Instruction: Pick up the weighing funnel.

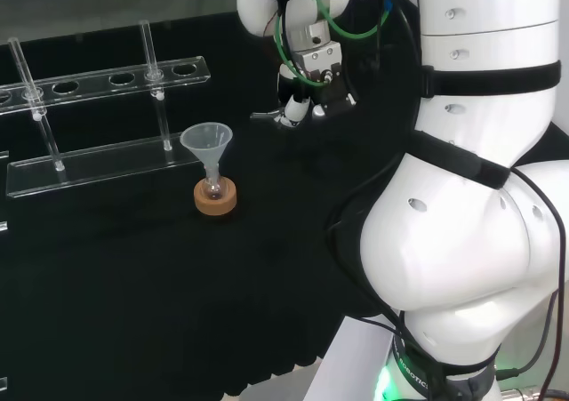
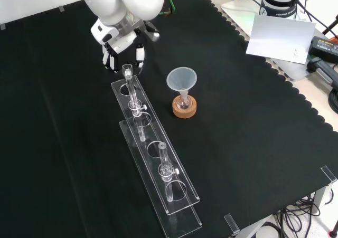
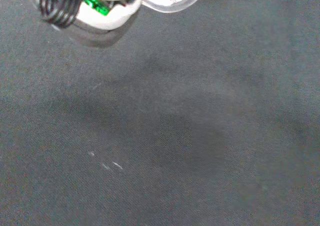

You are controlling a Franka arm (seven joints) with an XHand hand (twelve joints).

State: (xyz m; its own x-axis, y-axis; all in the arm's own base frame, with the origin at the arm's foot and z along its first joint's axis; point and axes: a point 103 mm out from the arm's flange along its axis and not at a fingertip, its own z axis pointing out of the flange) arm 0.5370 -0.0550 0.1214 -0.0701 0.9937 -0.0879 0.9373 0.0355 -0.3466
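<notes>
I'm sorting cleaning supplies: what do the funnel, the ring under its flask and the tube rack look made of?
The funnel: most likely plastic, milky and translucent. The ring: cork, matte tan. The tube rack: likely clear acrylic, flat glossy plates with bright edges.

The head view looks from behind and above the arm's base, over its white links, across the table. The front view stands high above another table edge, about a quarter turn round, looking steeply down. Both share the funnel and the clear rack. The wrist view sits close above the cloth, past the hand.
</notes>
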